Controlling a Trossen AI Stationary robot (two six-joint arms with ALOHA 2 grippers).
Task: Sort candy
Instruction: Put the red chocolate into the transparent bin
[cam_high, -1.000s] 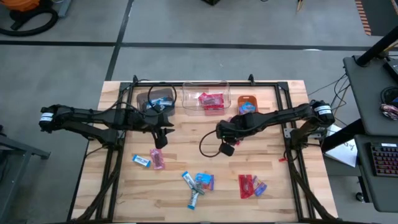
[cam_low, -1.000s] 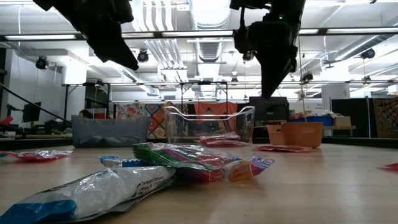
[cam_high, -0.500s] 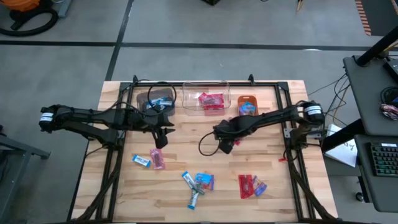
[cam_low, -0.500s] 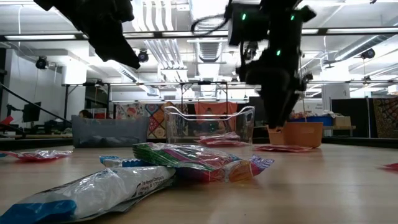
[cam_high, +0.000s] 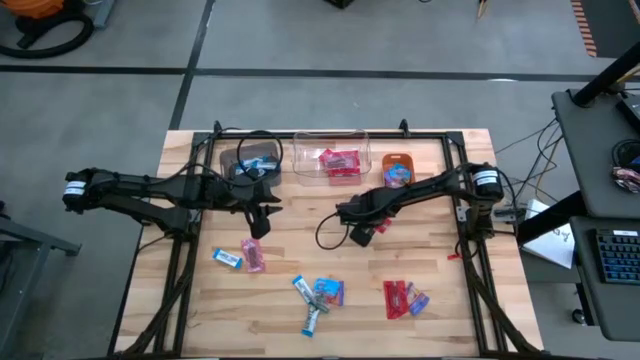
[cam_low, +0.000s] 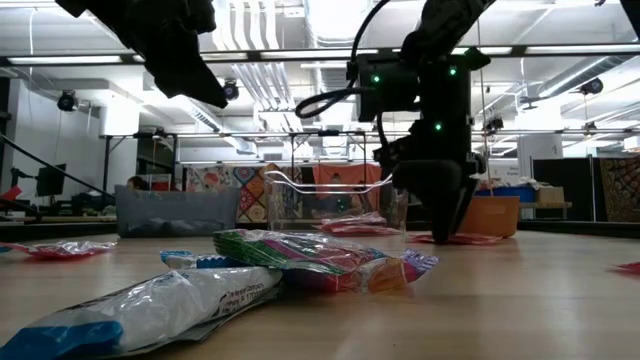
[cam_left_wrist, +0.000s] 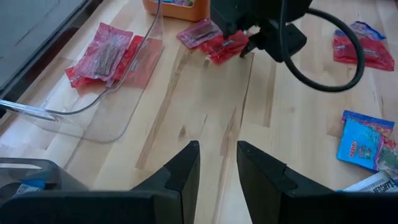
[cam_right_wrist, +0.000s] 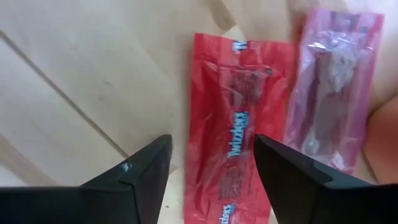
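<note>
A red candy (cam_right_wrist: 239, 143) lies flat on the table with a pink candy (cam_right_wrist: 333, 99) beside it, close to the orange bin (cam_high: 397, 167). My right gripper (cam_right_wrist: 211, 171) is open low over the red candy, one finger on either side of its near end; the left wrist view shows this gripper (cam_left_wrist: 249, 34) over the same candy (cam_left_wrist: 225, 47). My left gripper (cam_left_wrist: 217, 171) hangs open and empty above the table's left middle (cam_high: 258, 222). More candy lies in loose groups near the front: blue and pink (cam_high: 240, 258), blue (cam_high: 318, 295), red (cam_high: 403, 298).
Three bins stand along the far edge: a grey one (cam_high: 250, 160) with blue candy, a clear one (cam_high: 330, 160) with red candy, and the orange one. A dark cable loops from the right arm (cam_high: 325, 235). Bare wood lies between the two grippers.
My right gripper has come down from well above the table to just over the red candy, shifting a little toward the table's left edge. My left arm has kept still.
</note>
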